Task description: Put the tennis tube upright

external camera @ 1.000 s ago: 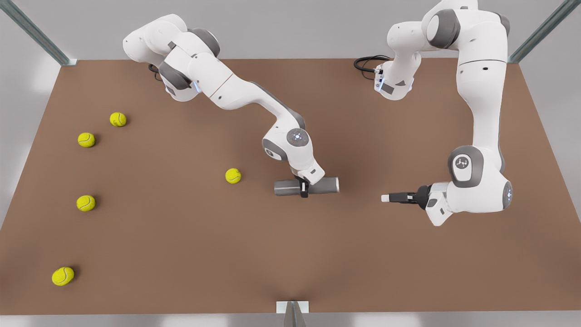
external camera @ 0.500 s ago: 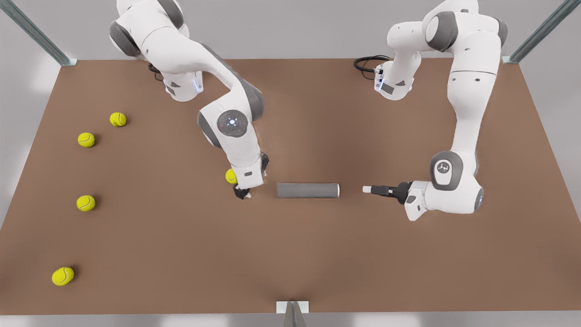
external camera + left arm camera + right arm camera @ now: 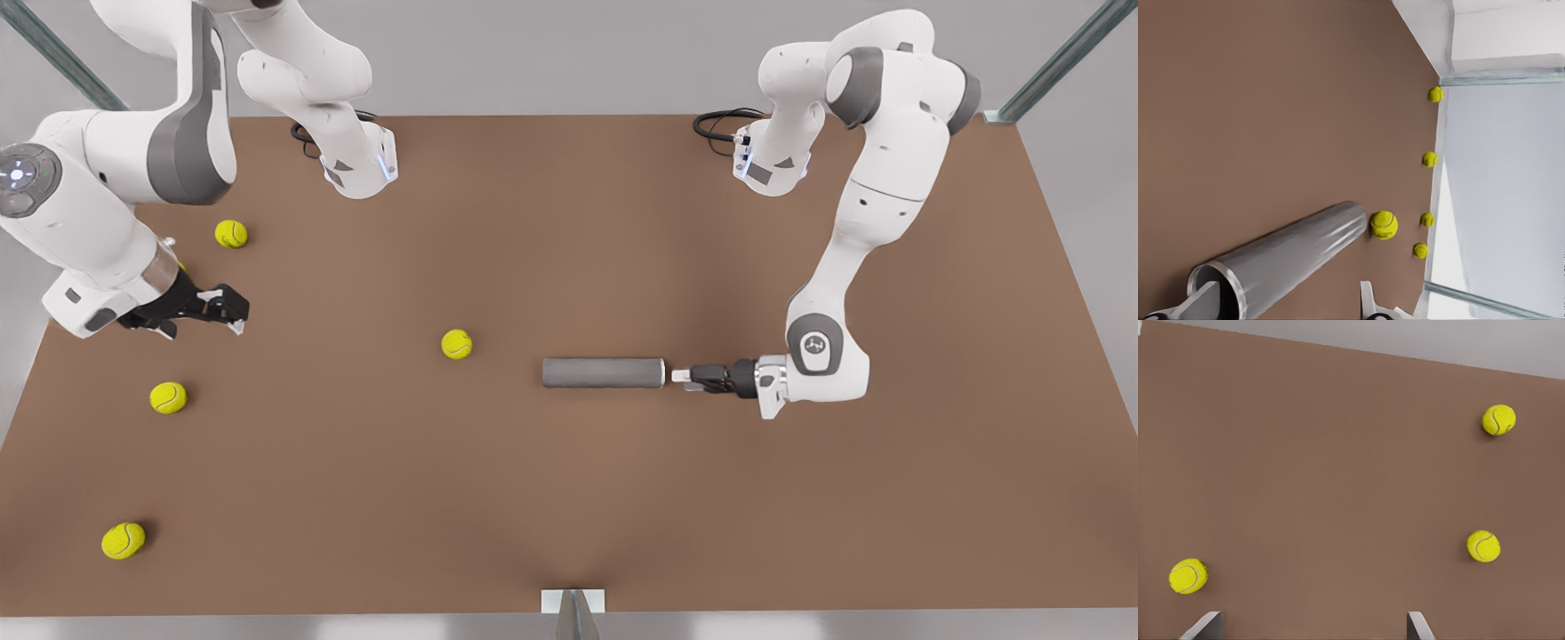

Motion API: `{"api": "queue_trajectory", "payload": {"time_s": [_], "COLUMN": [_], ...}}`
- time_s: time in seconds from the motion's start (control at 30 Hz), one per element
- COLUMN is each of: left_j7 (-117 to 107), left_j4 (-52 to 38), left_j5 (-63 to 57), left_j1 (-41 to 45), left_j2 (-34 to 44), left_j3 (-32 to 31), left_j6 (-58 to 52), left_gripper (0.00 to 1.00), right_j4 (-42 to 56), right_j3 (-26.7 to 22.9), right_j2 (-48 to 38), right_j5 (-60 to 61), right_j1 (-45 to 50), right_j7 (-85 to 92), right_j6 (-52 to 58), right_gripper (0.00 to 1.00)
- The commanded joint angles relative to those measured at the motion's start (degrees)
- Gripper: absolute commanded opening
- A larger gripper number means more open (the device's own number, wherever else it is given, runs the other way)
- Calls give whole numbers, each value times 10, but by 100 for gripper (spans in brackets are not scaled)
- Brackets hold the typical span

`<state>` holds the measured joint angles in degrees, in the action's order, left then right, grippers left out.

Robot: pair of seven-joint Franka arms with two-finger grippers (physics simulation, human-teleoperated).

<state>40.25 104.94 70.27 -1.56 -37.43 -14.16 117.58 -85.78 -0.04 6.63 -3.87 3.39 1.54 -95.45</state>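
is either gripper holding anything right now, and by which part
Nothing is held. The left gripper is open at the tennis tube's rim; the right gripper hangs open.

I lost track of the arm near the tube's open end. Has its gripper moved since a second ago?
Yes. The left gripper advanced toward the front view's left, nearly reaching the tennis tube.

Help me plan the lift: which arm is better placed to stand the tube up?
Left. Its end effector sits at the lying tube's open end, fingers apart. The right end effector is far off among the balls.
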Motion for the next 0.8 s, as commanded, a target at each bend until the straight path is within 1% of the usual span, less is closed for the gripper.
{"api": "queue_trajectory", "payload": {"time_s": [0.0, 0.1, 0.17, 0.27, 0.3, 0.77], "left_j7": [0, 17, 18, 29, 29, 41], "left_j4": [0, 21, 22, 21, 20, 47], "left_j5": [23, 23, 23, 23, 29, 62], "left_j1": [0, -2, -2, 0, 0, 0], "left_j2": [0, 1, -2, -17, -19, -22], "left_j3": [-1, -1, 0, -1, -1, -13], "left_j6": [0, 0, 1, 12, 12, 12], "left_gripper": [99, 100, 99, 99, 99, 99], "right_j4": [1, -4, -4, -3, -3, -3], "right_j3": [1, 7, 36, 43, 50, 50], "right_j2": [1, 3, 9, 15, 15, 26], "right_j5": [0, 0, -5, -9, -11, -21], "right_j1": [-2, -1, 3, 15, 15, 12], "right_j7": [-1, -35, -80, -89, -124, -124], "right_j6": [0, 4, 3, -3, -1, -11], "right_gripper": [100, 100, 100, 100, 100, 100]}}
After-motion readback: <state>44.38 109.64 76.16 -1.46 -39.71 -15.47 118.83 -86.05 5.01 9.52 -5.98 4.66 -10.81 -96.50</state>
